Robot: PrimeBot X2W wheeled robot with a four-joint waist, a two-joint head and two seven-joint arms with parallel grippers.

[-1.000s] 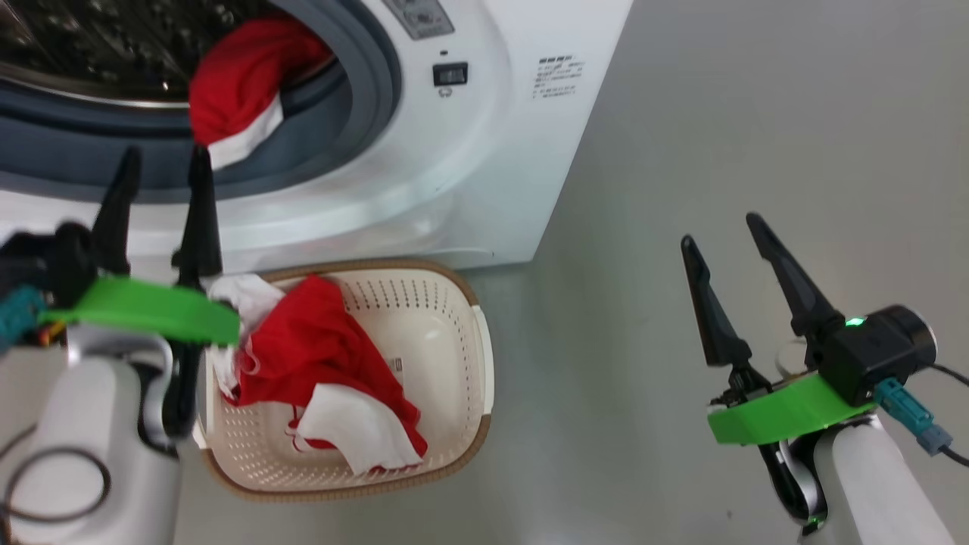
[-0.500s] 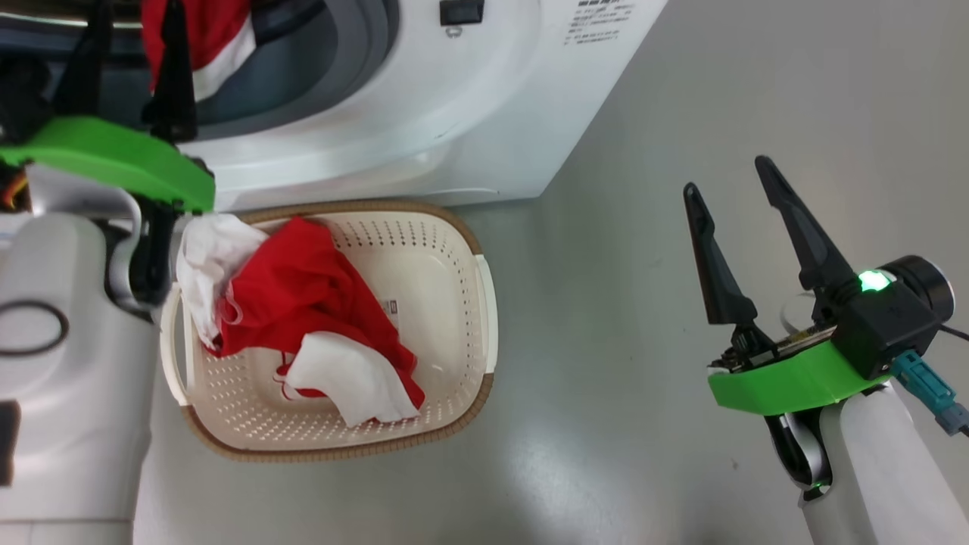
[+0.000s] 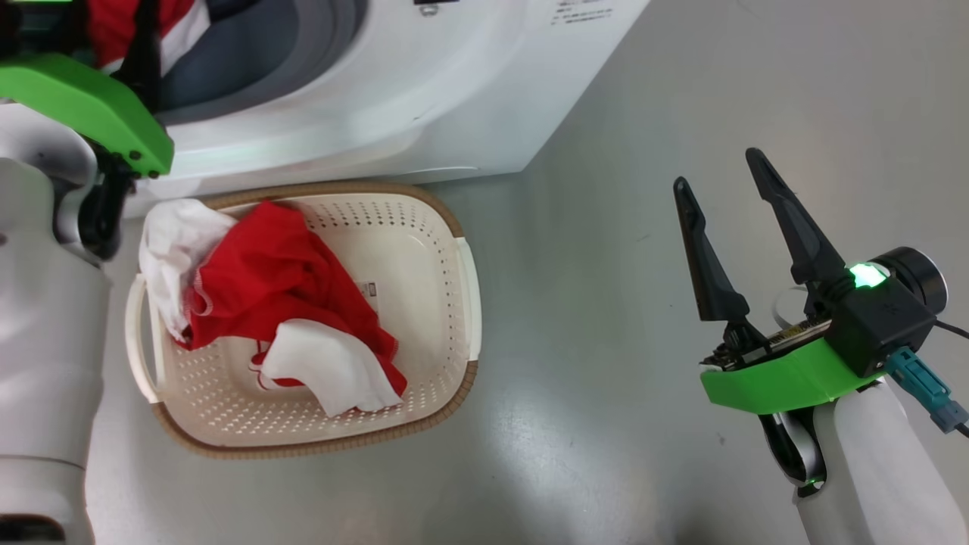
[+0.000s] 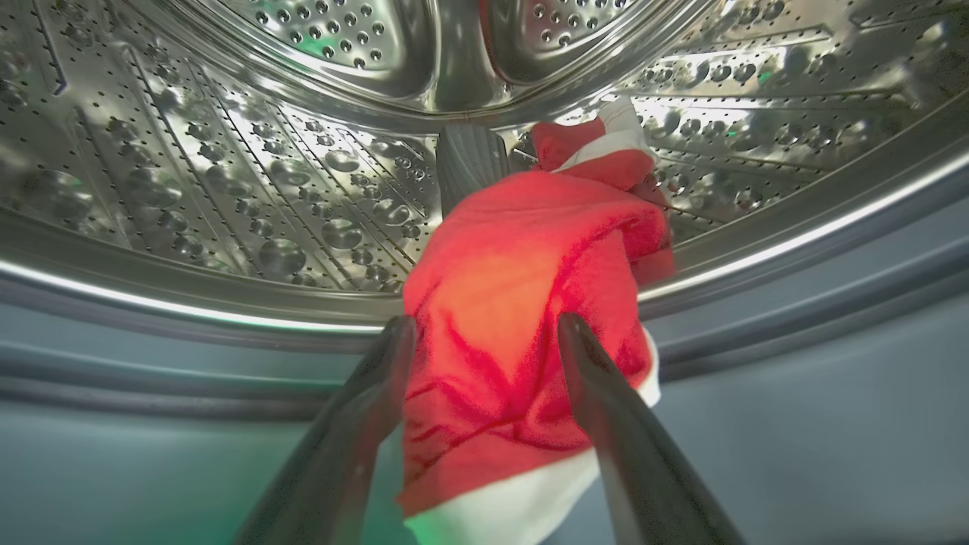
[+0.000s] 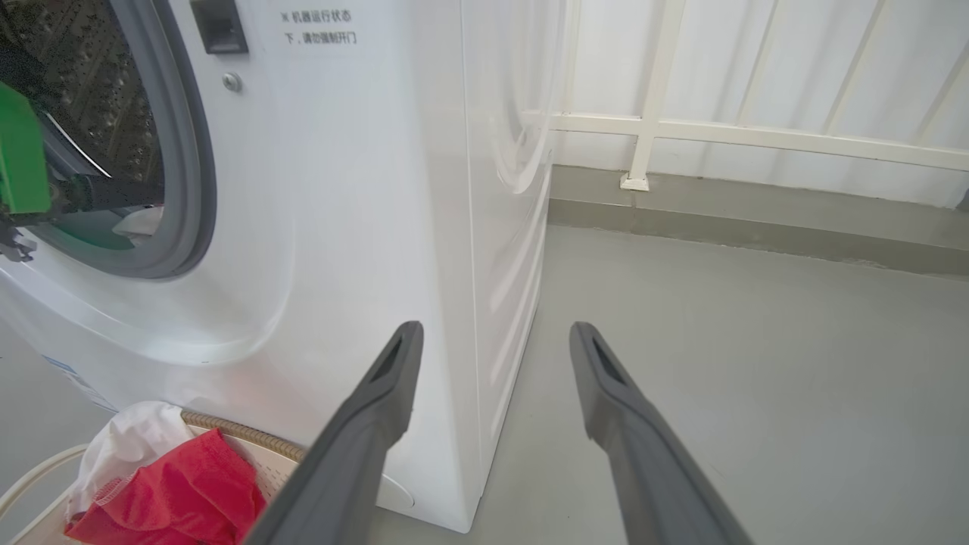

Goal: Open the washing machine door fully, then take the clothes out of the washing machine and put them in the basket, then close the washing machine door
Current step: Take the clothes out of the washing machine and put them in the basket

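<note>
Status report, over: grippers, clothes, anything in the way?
Left gripper open, flanking red garment at drum lip. Right gripper open, idle. Second garment in basket. No obstruction seen.

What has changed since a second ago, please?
The left gripper has moved down at the washing machine mouth and now straddles the red garment hanging out of it, jaws open, nothing gripped yet. The head camera shifted as well. The right gripper stayed open aside; the clothes in the basket lie unchanged.
</note>
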